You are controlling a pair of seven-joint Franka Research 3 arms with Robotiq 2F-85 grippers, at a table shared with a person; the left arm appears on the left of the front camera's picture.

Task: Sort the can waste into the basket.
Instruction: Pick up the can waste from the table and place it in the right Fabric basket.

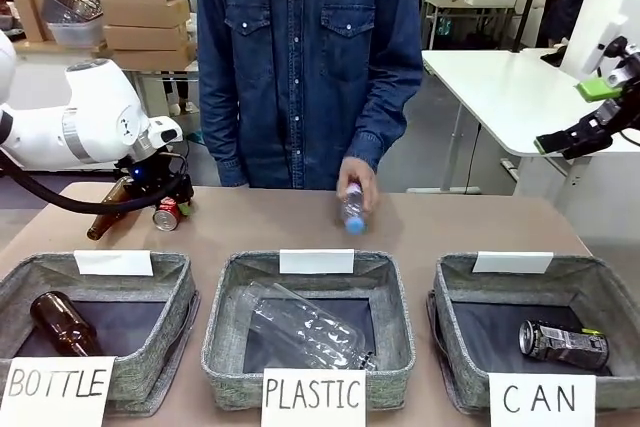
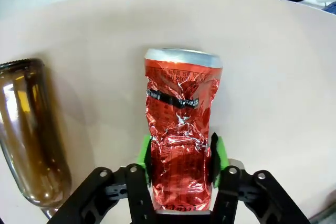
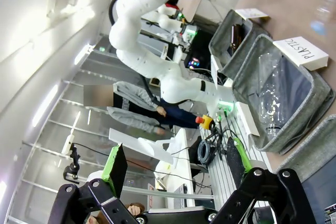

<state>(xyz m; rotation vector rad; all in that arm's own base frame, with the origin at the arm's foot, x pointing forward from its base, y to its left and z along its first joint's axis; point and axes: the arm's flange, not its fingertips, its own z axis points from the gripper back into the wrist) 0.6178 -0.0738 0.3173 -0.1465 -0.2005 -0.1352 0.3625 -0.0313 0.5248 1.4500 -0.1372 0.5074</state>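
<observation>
Along the near edge of the bench (image 1: 300,232): three grey fabric bins in a row. At the near right corner, the CAN basket (image 1: 452,312), with the black can (image 1: 563,344) lying on its side on the dark bottom (silver end turned toward the middle bin). In the middle, the PLASTIC bin (image 1: 222,322), holding a crushed clear bottle (image 1: 305,332). At the near left corner, the BOTTLE bin (image 1: 175,297), holding a brown glass bottle (image 1: 60,324).

Farther back, toward the far left corner: the left gripper (image 1: 165,205) down at the bench top, pinching the red can (image 1: 167,215). From the left wrist: the crumpled can lying lengthwise between the fingers, green pads (image 2: 144,153) pressed against both its sides near the bottom end, silver top pointing away. Just beside it, apart from it, a second brown bottle (image 1: 108,219) lying on the bench.

At the middle of the far edge: a person's hand (image 1: 358,179) gripping a small plastic bottle (image 1: 351,211), blue cap end pointing down.

Beyond the right edge, raised above the bench top: the right gripper (image 1: 577,115), fingers spread wide, nothing between them, well apart from both cans.
</observation>
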